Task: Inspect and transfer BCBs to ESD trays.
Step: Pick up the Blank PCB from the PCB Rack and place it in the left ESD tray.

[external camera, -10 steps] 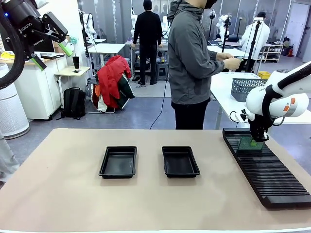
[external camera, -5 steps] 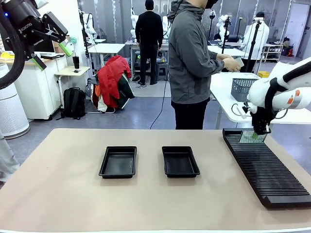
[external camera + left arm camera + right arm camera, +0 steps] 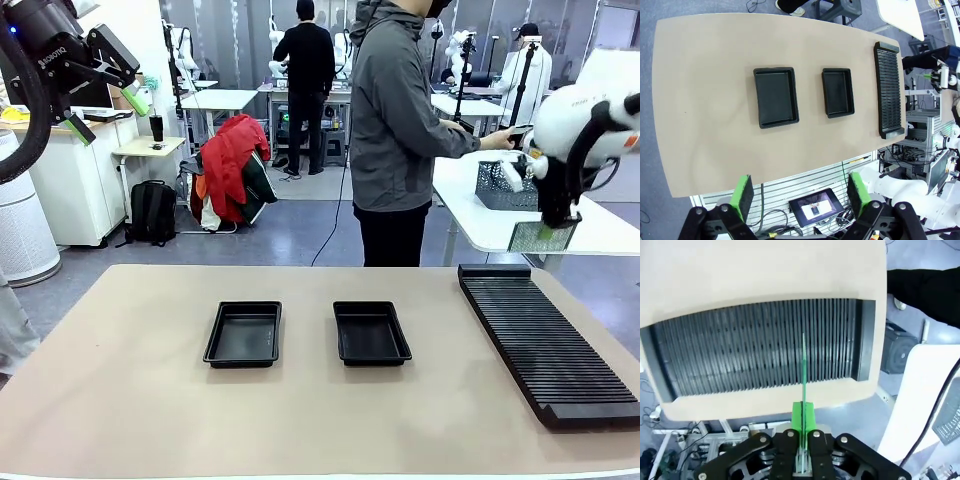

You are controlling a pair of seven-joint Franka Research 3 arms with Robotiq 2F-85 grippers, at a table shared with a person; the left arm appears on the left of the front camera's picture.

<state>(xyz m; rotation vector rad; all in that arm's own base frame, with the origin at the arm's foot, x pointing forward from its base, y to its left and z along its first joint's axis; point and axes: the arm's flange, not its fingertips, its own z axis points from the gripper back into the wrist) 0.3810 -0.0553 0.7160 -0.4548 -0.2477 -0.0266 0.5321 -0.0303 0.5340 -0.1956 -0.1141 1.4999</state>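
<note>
**Desk:** Reading from the left, what could go wrong here?

**Floor:** Little at the left. The left gripper (image 3: 108,115) hangs high over the left edge of the table (image 3: 120,390), jaws spread and empty, well away from everything. At mid-table the left tray (image 3: 245,335) and right tray (image 3: 371,333) lie empty, side by side. Their flared rims probably leave little room for error, so a skewed set-down could leave a corner propped on a rim. The ribbed rack (image 3: 545,340) runs along the right edge. High above its far end, the right gripper (image 3: 547,230) pinches a green circuit board (image 3: 528,238) by a narrow strip of its upper edge. With so small a hold, a quick swing or a turn to flat could make the board pivot or slip. A person (image 3: 400,120) stands at the far side close to that arm, reaching toward a mesh basket (image 3: 500,185) on the next table. A wide sweep could crowd them.

**Desk:** And how does the board sit against the gripper?

**Floor:** It hangs upright below the fingers, well clear of the rack. In the right wrist view it runs edge-on, straight out from between the closed green pads (image 3: 800,412), with the rack's slots beyond it. Both trays lie well to its left, across bare table.
</note>
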